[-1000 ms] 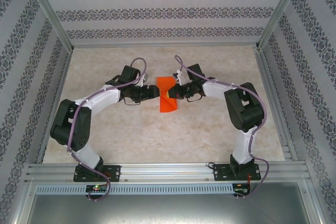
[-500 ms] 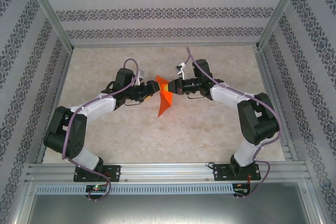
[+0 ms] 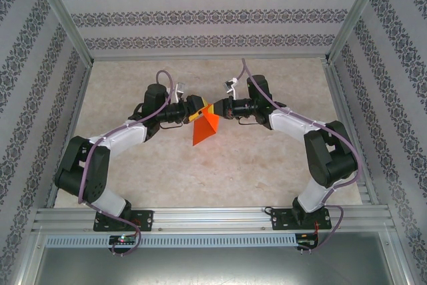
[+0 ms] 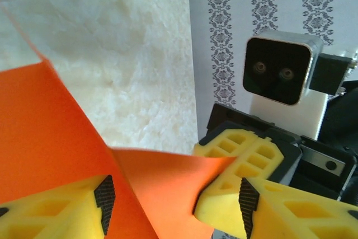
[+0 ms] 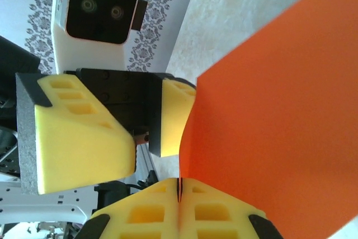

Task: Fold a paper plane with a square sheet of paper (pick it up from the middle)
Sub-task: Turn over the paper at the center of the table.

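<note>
- right gripper (image 5: 179,187): fingers pressed flat together, pinching the upper part of the square sheet of paper (image 3: 203,129). This grip is what carries it.
- The sheet is off the table (image 3: 267,165), held in the air between the two grippers over mid-table. It hangs down as a creased triangular flap (folded at least once, not a flat square).
- left gripper (image 4: 173,200): jaws stand apart and the sheet passes between the yellow fingers (image 4: 53,212), so it is not pinching. Cannot tell whether one pad brushes the paper.
- Why held this way, my read: one side clamps the sheet so it hangs free of the surface. The other straddles the same top part from the opposite side, placed to take a second grip (hand-over, or pressing a crease in mid-air).
- The grippers face each other nose to nose, very near. In the left wrist view the right gripper's tips sit just beside the left's far finger (bump risk if the left shuts off-line).
- Surface: pale marbled table top, looks matte and flat.
- Room: boxed enclosure with striped floral wallpaper (image 3: 200,11) on three sides. An aluminium frame rail (image 3: 213,217) runs along the near edge where both arm bases are bolted.
</note>
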Controlling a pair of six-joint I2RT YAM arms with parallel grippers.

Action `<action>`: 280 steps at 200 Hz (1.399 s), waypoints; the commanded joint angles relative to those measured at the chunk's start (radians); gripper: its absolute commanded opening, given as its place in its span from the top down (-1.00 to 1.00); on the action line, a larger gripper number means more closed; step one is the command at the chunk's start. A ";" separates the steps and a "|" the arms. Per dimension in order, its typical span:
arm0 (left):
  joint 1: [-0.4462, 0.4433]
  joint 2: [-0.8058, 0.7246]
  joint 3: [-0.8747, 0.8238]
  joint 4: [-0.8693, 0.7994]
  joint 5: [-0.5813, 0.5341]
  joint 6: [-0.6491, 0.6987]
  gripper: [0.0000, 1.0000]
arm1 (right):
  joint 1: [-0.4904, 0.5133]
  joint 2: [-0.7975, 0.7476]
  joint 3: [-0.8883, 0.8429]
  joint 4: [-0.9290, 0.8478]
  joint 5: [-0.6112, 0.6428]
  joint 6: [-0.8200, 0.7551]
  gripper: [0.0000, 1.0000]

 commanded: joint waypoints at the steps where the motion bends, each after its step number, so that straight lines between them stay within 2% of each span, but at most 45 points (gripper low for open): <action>1: -0.005 -0.021 0.003 0.065 0.042 -0.029 -0.21 | -0.008 0.002 -0.017 0.093 -0.028 0.055 1.00; 18: -0.009 -0.019 0.004 0.057 0.047 -0.025 -0.12 | -0.012 0.011 -0.023 0.114 -0.027 0.078 1.00; 90: -0.016 -0.007 0.023 0.007 0.066 0.007 -0.06 | -0.018 0.042 -0.038 0.173 -0.032 0.140 1.00; 117: -0.021 0.013 0.044 -0.049 0.078 0.039 -0.10 | -0.018 0.047 -0.048 0.205 -0.038 0.158 1.00; 148: -0.023 0.017 0.062 -0.162 0.033 0.107 -0.17 | -0.022 0.039 -0.057 0.225 -0.038 0.173 1.00; 175: -0.023 0.037 0.064 -0.117 0.045 0.084 -0.17 | -0.017 0.042 -0.065 0.269 -0.050 0.211 1.00; 193: -0.024 0.056 0.062 -0.048 0.068 0.042 -0.11 | -0.015 0.046 -0.069 0.291 -0.053 0.230 1.00; 226: -0.023 0.052 0.075 -0.026 0.073 0.033 0.00 | -0.013 0.057 -0.071 0.288 -0.049 0.233 1.00; 280: -0.025 0.036 0.084 -0.060 0.093 0.055 0.18 | -0.013 0.083 -0.072 0.293 -0.038 0.250 1.00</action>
